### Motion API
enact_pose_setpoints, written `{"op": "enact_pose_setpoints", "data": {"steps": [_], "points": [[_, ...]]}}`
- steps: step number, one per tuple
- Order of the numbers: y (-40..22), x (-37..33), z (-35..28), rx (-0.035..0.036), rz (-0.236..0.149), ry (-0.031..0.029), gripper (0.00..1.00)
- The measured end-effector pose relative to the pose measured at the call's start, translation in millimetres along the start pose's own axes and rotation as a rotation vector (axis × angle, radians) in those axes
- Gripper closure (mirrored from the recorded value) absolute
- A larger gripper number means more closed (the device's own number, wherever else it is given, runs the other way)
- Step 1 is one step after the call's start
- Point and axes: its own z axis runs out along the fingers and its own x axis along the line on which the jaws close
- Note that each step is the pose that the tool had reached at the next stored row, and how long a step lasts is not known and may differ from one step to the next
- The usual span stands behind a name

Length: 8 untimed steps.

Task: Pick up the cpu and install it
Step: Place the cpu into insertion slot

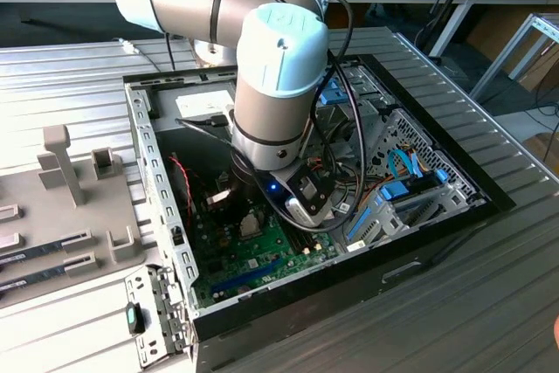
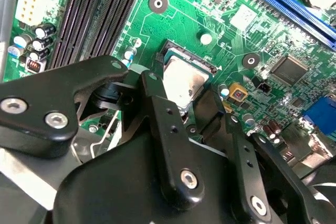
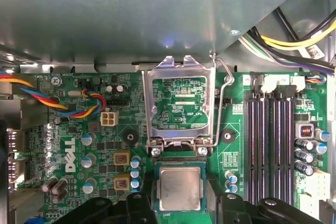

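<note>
cpu lies flat, metal lid up, green rim showing. It sits in socket on mobo; seen in both wrist views. Gripper is narrow, clamped on cpu: black fingers touch two opposite edges, gap = chip width. Can't tell if chip is fully seated or a hair proud.

Socket load plate is swung open, upright just beside cpu, board visible thru its window. Wire lever raised alongside. Dark mem slots near, on lever side. White 4-pin conn and coloured twisted leads on other side, apart from fingers. Blue exp slot farther off.

Ext view, clock centred on arm wrist:
- wrist reaches down into open PC case
- mobo at 6
- drive cage w/ blue tabs at 4
- black cable loop hangs at 5, close to wrist
- grey fixture at 9, outside case
</note>
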Motion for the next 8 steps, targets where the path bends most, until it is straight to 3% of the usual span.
{"op": "enact_pose_setpoints", "data": {"steps": [3,8], "points": [[0.0,0.0,-0.1,0.0124,0.000,-0.0001,0.53],[0.0,0.0,-0.1,0.0132,0.000,-0.0002,0.53]]}}
